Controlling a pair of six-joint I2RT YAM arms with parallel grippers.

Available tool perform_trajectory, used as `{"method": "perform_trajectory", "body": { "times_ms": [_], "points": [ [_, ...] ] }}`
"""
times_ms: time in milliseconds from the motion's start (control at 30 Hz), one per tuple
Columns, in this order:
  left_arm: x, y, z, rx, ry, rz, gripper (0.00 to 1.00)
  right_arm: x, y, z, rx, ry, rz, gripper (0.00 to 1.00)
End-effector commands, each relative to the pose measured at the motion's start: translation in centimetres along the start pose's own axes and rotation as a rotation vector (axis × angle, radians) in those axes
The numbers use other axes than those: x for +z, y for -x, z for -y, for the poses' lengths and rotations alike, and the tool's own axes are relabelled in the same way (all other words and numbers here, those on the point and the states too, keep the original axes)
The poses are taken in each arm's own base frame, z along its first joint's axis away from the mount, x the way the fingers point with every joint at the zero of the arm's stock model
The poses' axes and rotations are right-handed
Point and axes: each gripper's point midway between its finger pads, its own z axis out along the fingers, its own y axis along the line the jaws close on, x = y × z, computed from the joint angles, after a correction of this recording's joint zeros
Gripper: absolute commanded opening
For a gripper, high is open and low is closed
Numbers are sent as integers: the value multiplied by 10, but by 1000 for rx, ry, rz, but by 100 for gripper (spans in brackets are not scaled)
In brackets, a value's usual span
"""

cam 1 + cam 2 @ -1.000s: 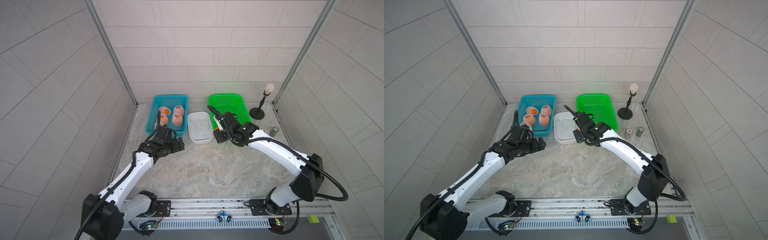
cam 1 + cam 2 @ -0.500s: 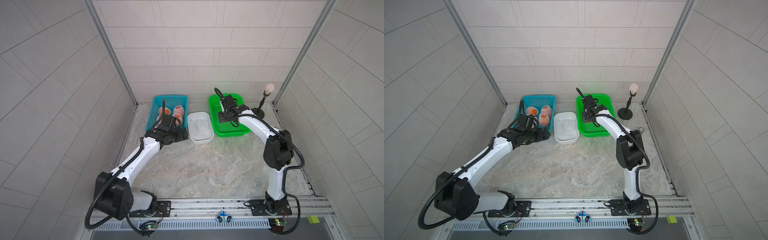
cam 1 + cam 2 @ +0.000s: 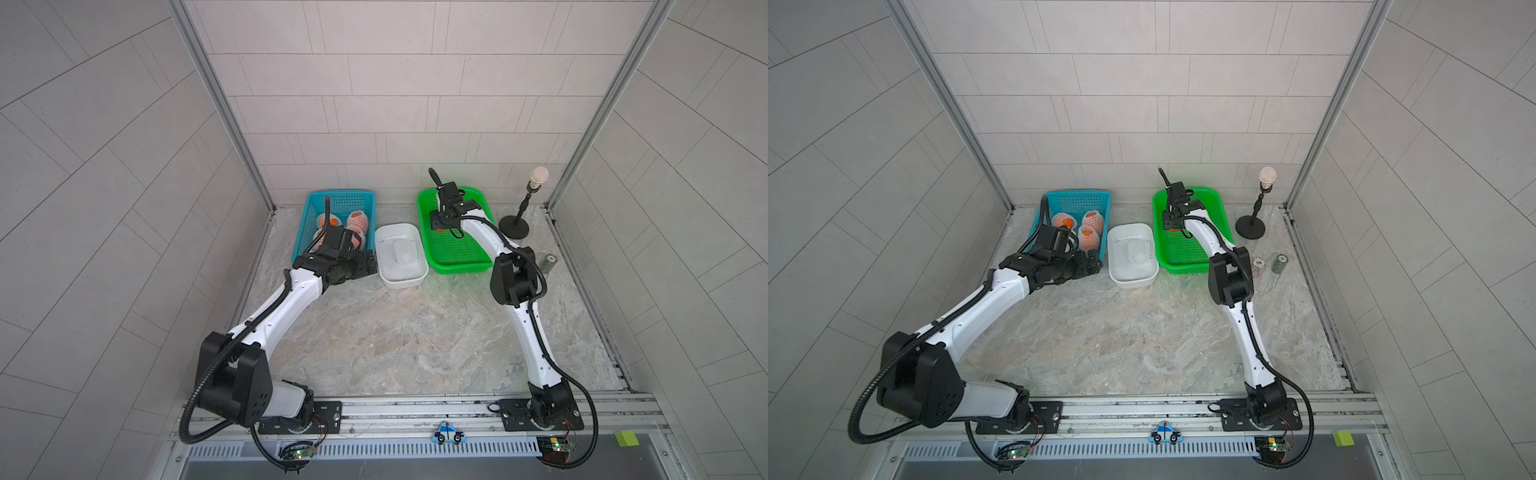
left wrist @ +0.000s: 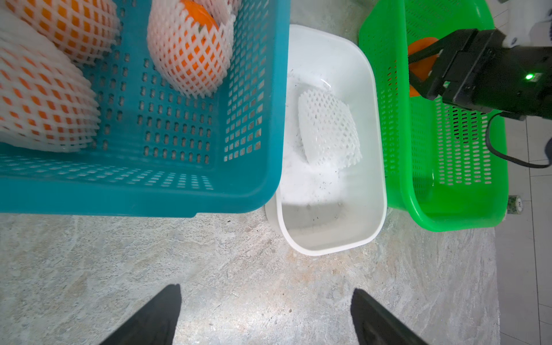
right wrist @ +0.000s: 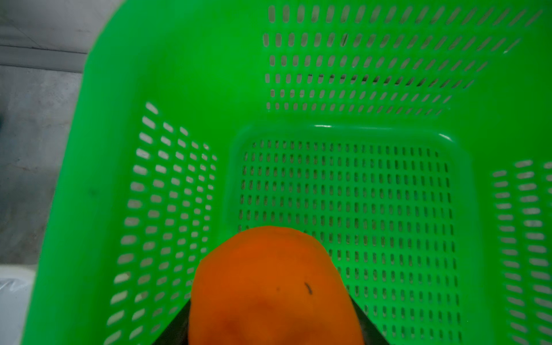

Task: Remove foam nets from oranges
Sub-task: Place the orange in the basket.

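Since a second back my left arm has reached up to the front of the blue basket (image 3: 345, 201), and my right has swung from beside the tub out over the green one. The left gripper (image 4: 265, 292) hangs with its jaws wide apart and empty over bare tabletop, just in front of the blue basket. Inside that basket I count at least three netted oranges (image 4: 188, 50), all still sleeved; my arm hides part of the basket in both top views, so there may be more. Next along, the white tub (image 4: 328, 248) holds a single empty foam net (image 4: 327, 128), so I judge one orange stripped. Its bare orange (image 5: 274, 283) sits clamped in the right gripper (image 4: 418, 70) low over the floor of the green basket (image 5: 179, 74), which otherwise looks empty. I cannot tell whether it touches down yet. I'd call the job barely started: one release pending, the rest still to peel. The tabletop (image 3: 395, 340) is pale marbled stone, clean. The enclosing walls are grey tile, with a black stand (image 3: 515, 224) and two small chip stacks (image 3: 1258, 266) off to the right.
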Motion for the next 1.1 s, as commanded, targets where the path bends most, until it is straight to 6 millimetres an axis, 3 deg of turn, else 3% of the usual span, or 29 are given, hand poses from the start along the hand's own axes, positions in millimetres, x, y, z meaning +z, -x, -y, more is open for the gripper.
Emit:
{"method": "perform_trajectory", "body": {
  "times_ms": [0, 233, 633, 733, 900, 1067],
  "points": [
    [1, 8, 1, 10, -7, 19, 95, 7, 19, -7, 35, 53, 75, 63],
    [0, 6, -6, 12, 13, 17, 95, 25, 35, -3, 32, 23, 165, 69],
    [2, 3, -11, 8, 17, 10, 95, 30, 42, 3, 28, -14, 200, 79],
    [2, 1, -12, 6, 17, 6, 95, 17, 48, 3, 23, -15, 195, 80],
    [2, 1, -8, 5, -3, 0, 95, -31, 65, 3, 8, -19, 196, 81],
    [2, -7, -5, -7, -29, -28, 93, -79, 57, 2, -8, -15, 115, 81]
  ]
}}
